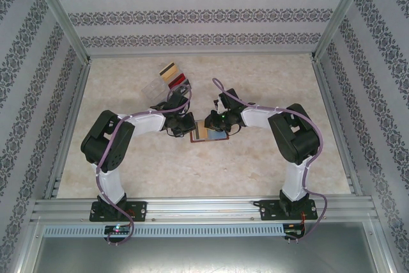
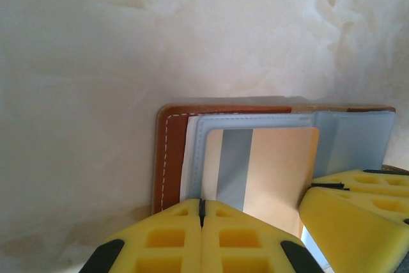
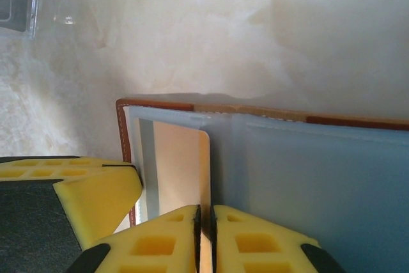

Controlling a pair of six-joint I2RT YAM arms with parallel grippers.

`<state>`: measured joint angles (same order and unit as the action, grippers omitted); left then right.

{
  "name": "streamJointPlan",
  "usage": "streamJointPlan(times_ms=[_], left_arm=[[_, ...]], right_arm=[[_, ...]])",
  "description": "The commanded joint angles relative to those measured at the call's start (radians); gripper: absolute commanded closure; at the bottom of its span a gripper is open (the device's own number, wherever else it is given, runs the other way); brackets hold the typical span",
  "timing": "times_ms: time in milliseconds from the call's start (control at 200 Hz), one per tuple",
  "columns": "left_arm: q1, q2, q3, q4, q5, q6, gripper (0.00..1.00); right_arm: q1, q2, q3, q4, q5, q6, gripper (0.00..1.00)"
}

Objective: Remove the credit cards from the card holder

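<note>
Left gripper (image 2: 201, 234): jaws pressed together, no gap. It sits at the striped end of the card (image 2: 262, 171). We cannot tell whether the card is pinched or only pressed from above.

Right gripper (image 3: 204, 234): jaws drawn in to a thin slit, down at the right edge of the card. We cannot tell whether a sleeve edge is caught in it. The two grippers sit just beside each other over the holder (image 2: 167, 158).

Risks, as we judge them:
- If the right gripper holds nothing, a pull comes away empty.
- If the left gripper's hold is weak, the whole holder drags across the table (image 2: 96, 62) with the card inside.
- The fingers are close enough to knock together.
- A pull off the pocket's line may bend the card or jam it in the sleeve.

Position: the holder lies open and flat, mid-table, between the arms. The tan card with a grey stripe lies at the holder's stitched end. Its striped end is at the left fingertips, its right edge between the right gripper's fingers. We cannot tell how far out of its pocket it is. Other cards (image 1: 174, 76) lie loose farther back, well apart from the holder.
</note>
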<state>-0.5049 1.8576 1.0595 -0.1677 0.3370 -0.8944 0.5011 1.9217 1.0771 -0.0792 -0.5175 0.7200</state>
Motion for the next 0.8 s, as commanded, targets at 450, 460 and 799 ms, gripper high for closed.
streamJointPlan(times_ms=[450, 460, 799], left_arm=[[-0.007, 0.009, 0.041, -0.100, -0.011, 0.058, 0.78], [-0.007, 0.006, 0.043, -0.103, -0.013, 0.061, 0.77], [-0.009, 0.011, 0.081, -0.092, 0.061, 0.105, 0.84]], right_arm=[[-0.028, -0.072, -0.071, 0.047, 0.004, 0.001, 1.00], [-0.030, -0.076, -0.074, 0.047, 0.008, 0.000, 1.00], [-0.047, -0.085, -0.116, 0.069, 0.011, 0.005, 1.00]])
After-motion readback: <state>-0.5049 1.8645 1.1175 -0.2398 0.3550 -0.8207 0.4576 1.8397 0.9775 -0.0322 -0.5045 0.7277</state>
